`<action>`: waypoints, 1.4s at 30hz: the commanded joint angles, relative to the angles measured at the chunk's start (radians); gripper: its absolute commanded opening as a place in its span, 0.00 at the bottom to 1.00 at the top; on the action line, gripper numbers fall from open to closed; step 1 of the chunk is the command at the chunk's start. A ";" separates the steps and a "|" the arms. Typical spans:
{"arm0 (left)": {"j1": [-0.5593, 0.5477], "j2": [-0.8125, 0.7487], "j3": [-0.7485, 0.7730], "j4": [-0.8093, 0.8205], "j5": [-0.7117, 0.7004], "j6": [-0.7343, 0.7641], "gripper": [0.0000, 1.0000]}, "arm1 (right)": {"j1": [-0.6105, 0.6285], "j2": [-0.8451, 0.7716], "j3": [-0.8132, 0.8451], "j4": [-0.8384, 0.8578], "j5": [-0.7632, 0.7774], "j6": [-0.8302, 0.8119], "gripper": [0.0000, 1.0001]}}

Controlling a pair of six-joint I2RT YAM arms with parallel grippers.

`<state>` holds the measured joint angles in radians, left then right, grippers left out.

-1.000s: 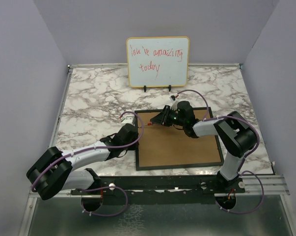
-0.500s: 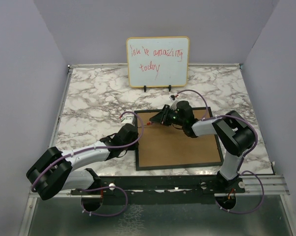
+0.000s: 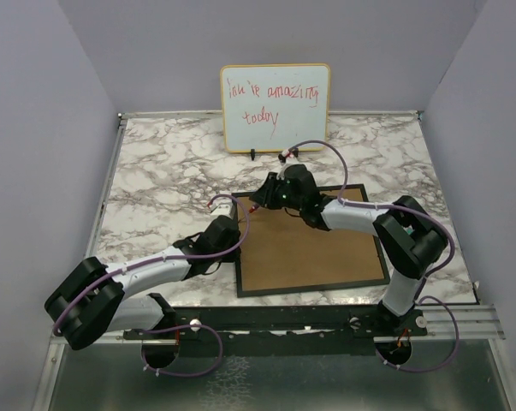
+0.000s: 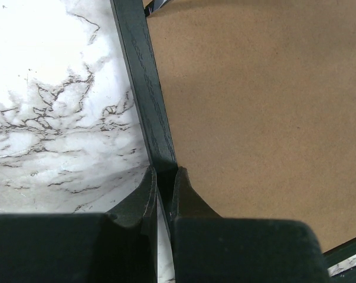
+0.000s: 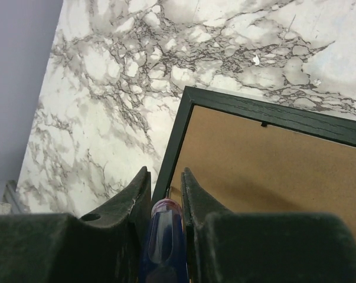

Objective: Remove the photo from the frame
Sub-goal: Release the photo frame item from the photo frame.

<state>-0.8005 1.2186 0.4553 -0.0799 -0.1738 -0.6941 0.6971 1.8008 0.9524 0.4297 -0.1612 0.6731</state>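
The frame (image 3: 314, 288) lies face down on the marble table, its brown back panel (image 3: 313, 253) up. The photo is hidden under the panel. My left gripper (image 3: 235, 229) is shut on the frame's left rail; in the left wrist view the fingertips (image 4: 149, 177) pinch the black rail (image 4: 141, 76) beside the panel (image 4: 254, 106). My right gripper (image 3: 259, 200) hovers at the frame's far left corner, shut on a blue see-through tool handle (image 5: 163, 236). In the right wrist view the gripper (image 5: 165, 174) points at the corner rail (image 5: 176, 144) and the panel (image 5: 272, 171).
A wood-edged whiteboard (image 3: 275, 107) with red handwriting stands on small feet at the back of the table, just behind the frame. A small black tab (image 5: 264, 124) sits on the far rail's inner edge. Grey walls close in the left, right and back.
My right gripper has moved left along the frame's far rail, a little nearer to the far left corner, carrying the blue tool. The left gripper and frame have not moved.
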 commanded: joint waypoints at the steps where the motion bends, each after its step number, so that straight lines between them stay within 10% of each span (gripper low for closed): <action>1: -0.020 0.013 -0.046 -0.097 0.085 0.029 0.00 | 0.082 0.016 0.044 -0.266 0.122 -0.092 0.00; 22: -0.021 -0.043 -0.073 -0.097 0.062 0.004 0.00 | 0.219 0.080 0.294 -0.540 0.340 -0.109 0.01; 35: -0.021 -0.130 -0.076 -0.175 0.002 -0.064 0.00 | 0.113 -0.153 0.159 -0.455 0.268 -0.013 0.00; 42: -0.021 -0.196 -0.012 -0.228 -0.026 -0.096 0.46 | 0.041 -0.327 -0.028 -0.358 0.137 0.083 0.01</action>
<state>-0.8139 1.0710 0.4007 -0.2150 -0.1753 -0.7757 0.7677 1.5684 1.0153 -0.0006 0.0891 0.6884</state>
